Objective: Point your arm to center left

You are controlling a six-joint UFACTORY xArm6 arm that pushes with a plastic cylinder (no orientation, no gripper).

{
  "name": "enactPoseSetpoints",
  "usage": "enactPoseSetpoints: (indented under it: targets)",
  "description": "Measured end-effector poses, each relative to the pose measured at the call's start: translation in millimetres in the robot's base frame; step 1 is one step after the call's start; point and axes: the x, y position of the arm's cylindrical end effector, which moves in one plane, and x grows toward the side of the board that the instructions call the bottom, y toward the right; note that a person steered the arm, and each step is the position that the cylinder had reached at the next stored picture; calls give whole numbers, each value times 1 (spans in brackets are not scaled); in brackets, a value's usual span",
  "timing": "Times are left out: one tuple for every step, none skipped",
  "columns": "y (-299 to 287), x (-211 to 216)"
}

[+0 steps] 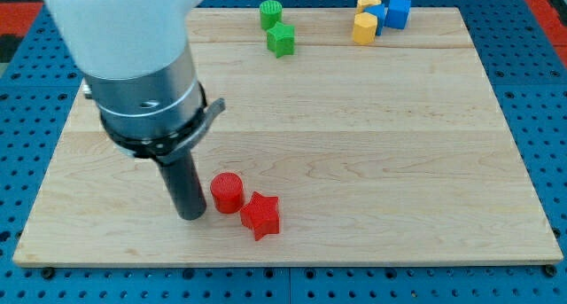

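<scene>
— Where's my tip (190, 215) just now?

— Low on the board (354, 144), near the bottom edge and left of middle. It's a bare rod, nothing to open or close, and it carries nothing.

— And the spot I'm meant to point at?

— The middle of the left edge. From the tip that lies up and to the view's left, with bare wood between, as far as the arm's body lets me see.

— Anything close by?

— The red cylinder (227, 192) sits just beside the tip on its right, and the red star (260, 215) touches that. Moving left should take you away from both.

— The rest?

— Along the top edge: green cylinder (271, 12), green star (281, 39), then two yellow blocks (365, 27) and two blue blocks (399, 11), well apart from you.
</scene>
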Motion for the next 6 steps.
enactPoseSetpoints:
  targets:
    - [-46,0]
    - [-127,4]
    - [-189,-6]
    - [-190,-34]
    - [-190,-80]
    - [-189,-93]
